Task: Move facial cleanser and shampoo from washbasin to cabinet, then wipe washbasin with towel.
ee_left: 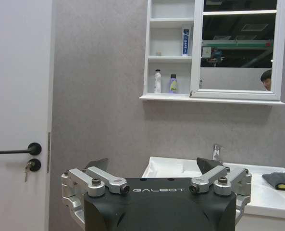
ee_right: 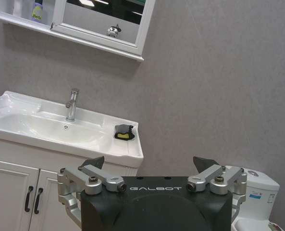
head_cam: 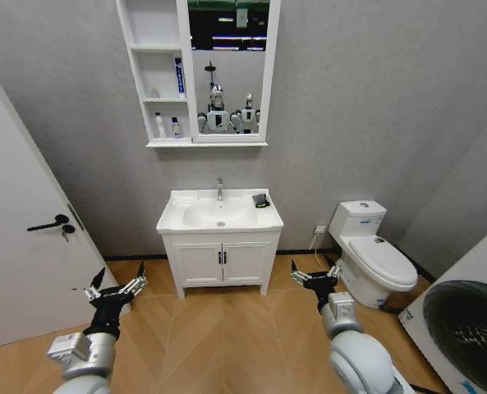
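- Jaws spread wide on both grippers, grasping nothing: left gripper [head_cam: 116, 287] and right gripper [head_cam: 314, 275] held above basin-top height over the wood floor, well short of the basin [head_cam: 219, 215], one to either side of it.
- Basin top bare of bottles; only the towel [head_cam: 261, 200] there, on the back right corner, right of the tap [head_cam: 220, 190].
- Up in the cabinet [head_cam: 163, 74] above the basin: tall tube [ee_left: 186, 41] on the middle shelf, white bottle [ee_left: 157, 81] and purple-capped bottle [ee_left: 173, 83] on the lowest one.
- Judged: moving step done, wiping step not yet begun, towel untouched.
- Towel lying flat, folded, dark with a yellow edge showing; roughly square, so no clear long axis; which way the fold faces cannot be told.
- All three containers upright, long axes vertical.
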Robot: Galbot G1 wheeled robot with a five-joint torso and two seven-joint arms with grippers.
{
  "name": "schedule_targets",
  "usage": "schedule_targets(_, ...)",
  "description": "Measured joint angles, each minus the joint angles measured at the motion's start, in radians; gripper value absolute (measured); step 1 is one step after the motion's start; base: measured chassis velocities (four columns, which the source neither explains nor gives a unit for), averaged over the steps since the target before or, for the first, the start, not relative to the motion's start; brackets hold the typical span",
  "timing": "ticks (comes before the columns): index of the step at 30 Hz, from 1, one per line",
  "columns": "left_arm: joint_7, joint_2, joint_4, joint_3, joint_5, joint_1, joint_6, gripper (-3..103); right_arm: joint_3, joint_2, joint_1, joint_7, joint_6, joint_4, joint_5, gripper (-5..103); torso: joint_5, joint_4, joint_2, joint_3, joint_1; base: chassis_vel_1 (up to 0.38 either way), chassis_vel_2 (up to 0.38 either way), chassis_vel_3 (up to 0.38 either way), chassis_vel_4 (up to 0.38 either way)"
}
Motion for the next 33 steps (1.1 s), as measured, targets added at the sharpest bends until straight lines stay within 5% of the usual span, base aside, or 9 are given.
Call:
schedule_targets(16,0.007,-0.013,-0.009,0.002,0.002,0.001,0.01,100,0.0,-0.002,-0.004,-0.008,0.047,-0.011,0.001,100,-0.0005,-0.0001,0.001,0.0,-0.001,0.18,-0.18,-0.174,0.173)
schedule_targets(33,0.014,-0.017,0.005,0.01,0.033,0.0,-0.007,100,0.002,-0.005,0.012,-0.01,0.059,-0.024,0.017,100,-0.0006,0.0,0.0,0.0,0.0,0.001,0.025,0.022,0.001)
